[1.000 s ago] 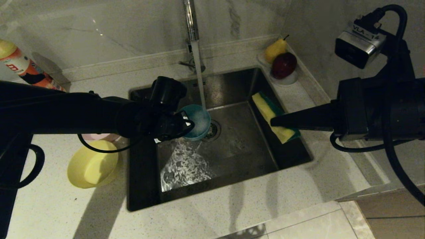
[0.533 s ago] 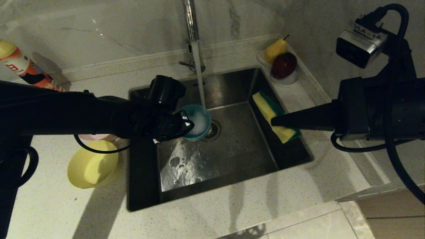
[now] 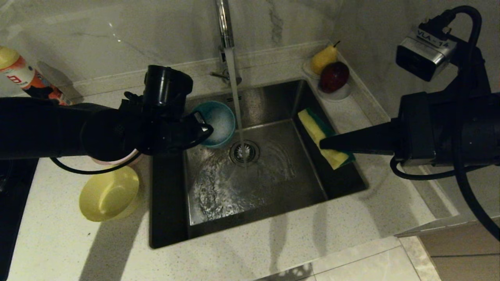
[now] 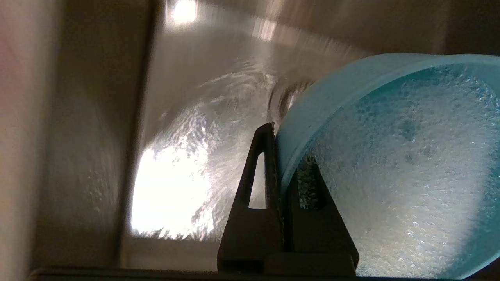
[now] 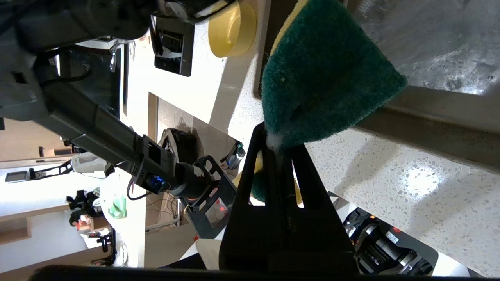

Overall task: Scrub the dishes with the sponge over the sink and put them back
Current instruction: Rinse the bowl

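Your light blue bowl (image 3: pixel 217 124), full of suds, hangs over the sink (image 3: pixel 258 203) just left of the tap's stream (image 3: pixel 235 102), its rim clamped in the left end effector (image 4: pixel 283 164). At the sink's right wall, your right end effector (image 5: pixel 282 154) pinches the sponge (image 3: pixel 323 137). The yellow bowl (image 3: pixel 109 193) sits on the counter (image 3: pixel 58 246) left of the sink.
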